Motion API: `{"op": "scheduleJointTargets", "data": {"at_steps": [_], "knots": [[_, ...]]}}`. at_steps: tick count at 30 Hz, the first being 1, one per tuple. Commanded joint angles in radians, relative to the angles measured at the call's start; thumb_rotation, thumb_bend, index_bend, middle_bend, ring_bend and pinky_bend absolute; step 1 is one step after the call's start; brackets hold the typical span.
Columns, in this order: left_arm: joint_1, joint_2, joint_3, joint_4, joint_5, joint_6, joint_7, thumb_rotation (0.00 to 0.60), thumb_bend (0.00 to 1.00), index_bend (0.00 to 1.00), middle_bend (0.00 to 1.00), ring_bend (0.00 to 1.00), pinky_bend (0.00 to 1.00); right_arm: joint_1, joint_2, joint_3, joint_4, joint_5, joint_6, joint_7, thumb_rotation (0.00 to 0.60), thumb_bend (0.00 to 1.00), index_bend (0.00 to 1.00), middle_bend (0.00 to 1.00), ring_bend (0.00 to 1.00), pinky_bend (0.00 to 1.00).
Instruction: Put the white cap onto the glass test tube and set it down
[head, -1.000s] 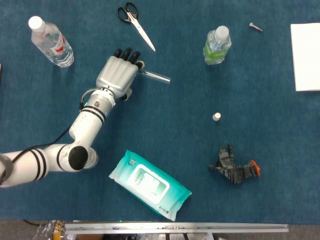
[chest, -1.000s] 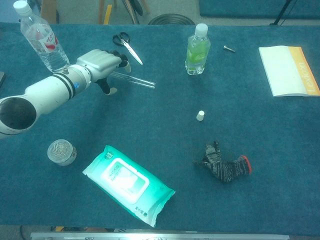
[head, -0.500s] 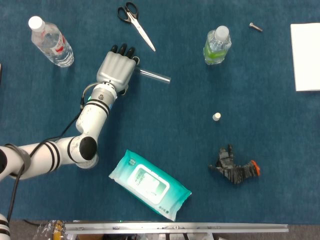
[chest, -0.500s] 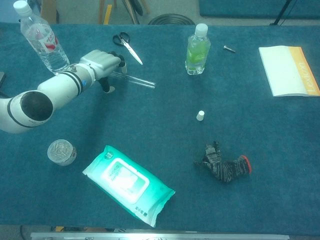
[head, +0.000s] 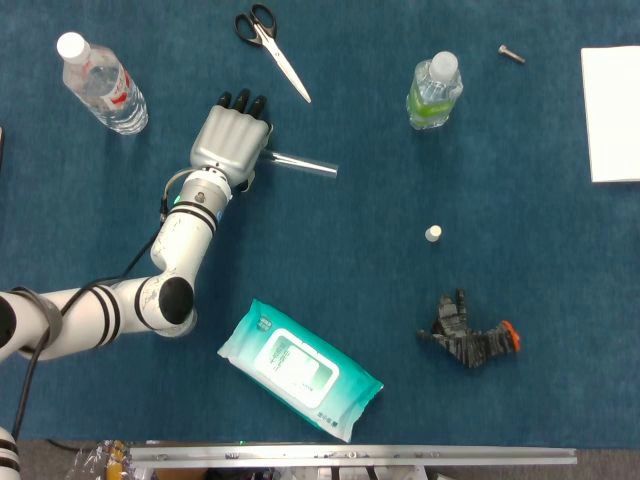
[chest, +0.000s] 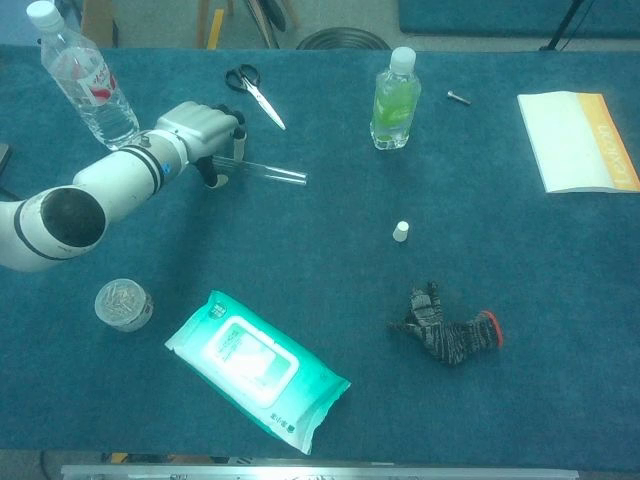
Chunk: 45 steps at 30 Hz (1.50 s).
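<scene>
I am looking down at a blue table in the head view. My left hand (head: 232, 140) is sitting in the upper left of the frame, knuckles up, with its fingers open over one end of the glass test tube (head: 303, 164). The tube is sticking out from under the hand toward the right, lying nearly level, and its far end is pointing toward the middle of the frame. In the chest view the same hand (chest: 197, 130) is over the tube (chest: 268, 173) at its left end, and I cannot tell whether the tube is touching the cloth or is lifted just above it. My right hand is not appearing in either view.

The white cap (head: 433, 233) is standing alone right of centre, well apart from the tube, with bare blue cloth lying between them.

Around the edges I am counting two bottles: a clear water bottle (head: 100, 83) at the upper left and a green-tinted bottle (head: 434, 91) at the upper right of centre. One pair of scissors (head: 272, 48) is lying at the top, near the hand. One small bolt (head: 511, 54) is lying near the top right, and one white booklet (head: 610, 113) is meeting the right edge. One pack of wet wipes (head: 299, 368) is lying at the lower centre, and one dark glove (head: 468, 336) at the lower right. One small round jar (chest: 124, 304) is showing at the lower left of the chest view.
</scene>
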Motion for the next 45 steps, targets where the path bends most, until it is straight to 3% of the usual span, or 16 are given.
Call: {"op": "scheduleJointTargets", "data": {"at_steps": [1, 24, 45], "knots": [[0.009, 0.014, 0.003, -0.020, 0.007, 0.012, -0.012, 0.600, 0.32, 0.37, 0.07, 0.00, 0.08, 0.001, -0.001, -0.001, -0.001, -0.002, -0.002, -0.003, 0.600, 0.51, 0.37, 0.40, 0.31, 0.45], [0.060, 0.056, 0.020, -0.130, 0.029, 0.073, -0.071, 0.600, 0.32, 0.39, 0.09, 0.00, 0.08, -0.020, 0.014, -0.013, -0.036, -0.030, 0.030, -0.022, 0.600, 0.51, 0.37, 0.40, 0.31, 0.45], [0.052, -0.054, -0.026, -0.131, -0.012, 0.150, -0.054, 0.600, 0.32, 0.43, 0.13, 0.01, 0.09, -0.046, 0.041, -0.024, -0.037, -0.048, 0.063, 0.008, 0.600, 0.51, 0.37, 0.40, 0.31, 0.45]]}}
